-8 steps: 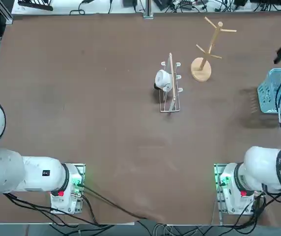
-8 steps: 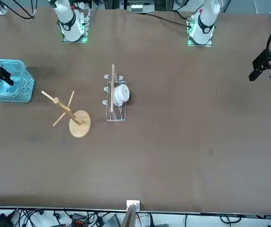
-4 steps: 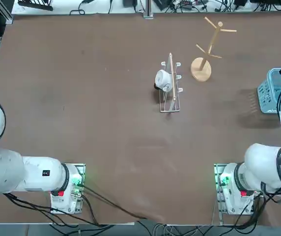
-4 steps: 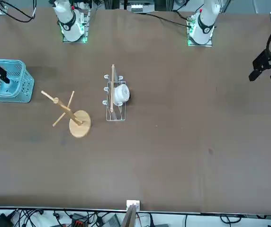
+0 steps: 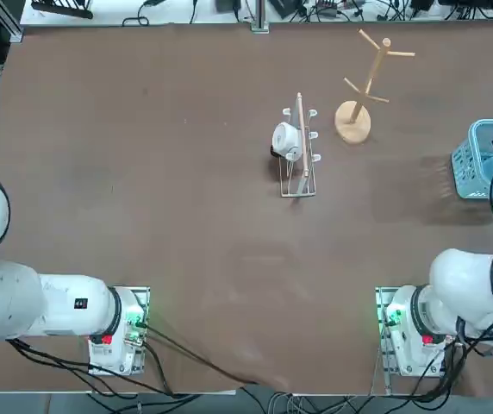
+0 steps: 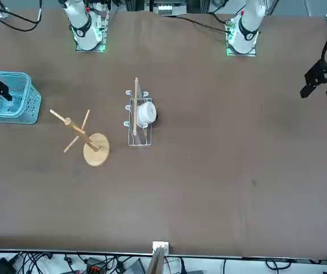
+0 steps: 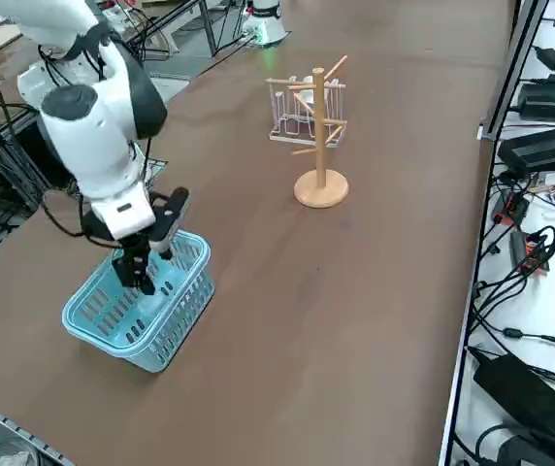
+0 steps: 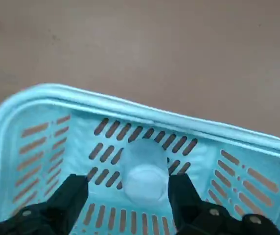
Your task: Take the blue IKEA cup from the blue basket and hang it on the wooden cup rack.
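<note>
The right gripper's black fingers (image 8: 185, 196) stand apart; descending off-centre could tip the pale-blue plastic cup (image 8: 145, 171) (handle unseen).

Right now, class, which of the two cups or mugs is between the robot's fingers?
The pale blue cup, inside the blue basket; the white mug hangs on the wire rack.

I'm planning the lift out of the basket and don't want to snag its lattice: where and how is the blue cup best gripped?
Probably by its side walls, coming from above: the blue cup sits inside the blue basket, whose walls surround it. The right gripper has open fingers on opposite sides of the cup. I can't make out its handle.
</note>
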`<action>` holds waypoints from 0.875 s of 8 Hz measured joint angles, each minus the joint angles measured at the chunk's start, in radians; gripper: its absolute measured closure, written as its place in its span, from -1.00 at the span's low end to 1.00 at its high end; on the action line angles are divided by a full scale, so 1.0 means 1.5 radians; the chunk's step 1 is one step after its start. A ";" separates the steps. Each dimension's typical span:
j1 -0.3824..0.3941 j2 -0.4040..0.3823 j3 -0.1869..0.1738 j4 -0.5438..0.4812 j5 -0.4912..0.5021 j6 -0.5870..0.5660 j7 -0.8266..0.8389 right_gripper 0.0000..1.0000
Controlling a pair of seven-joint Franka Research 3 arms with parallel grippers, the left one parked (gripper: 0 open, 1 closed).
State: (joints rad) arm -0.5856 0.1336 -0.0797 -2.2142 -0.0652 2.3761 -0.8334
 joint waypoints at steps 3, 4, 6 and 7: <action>-0.020 0.054 0.000 0.001 0.035 0.034 -0.068 -1.00; -0.025 0.069 0.000 0.001 0.038 0.048 -0.082 -1.00; -0.031 0.087 0.000 0.002 0.038 0.070 -0.087 -1.00; -0.033 0.093 0.000 0.002 0.038 0.080 -0.088 -1.00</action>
State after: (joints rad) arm -0.6357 0.2726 -0.0792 -2.2113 -0.0077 2.4961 -0.9661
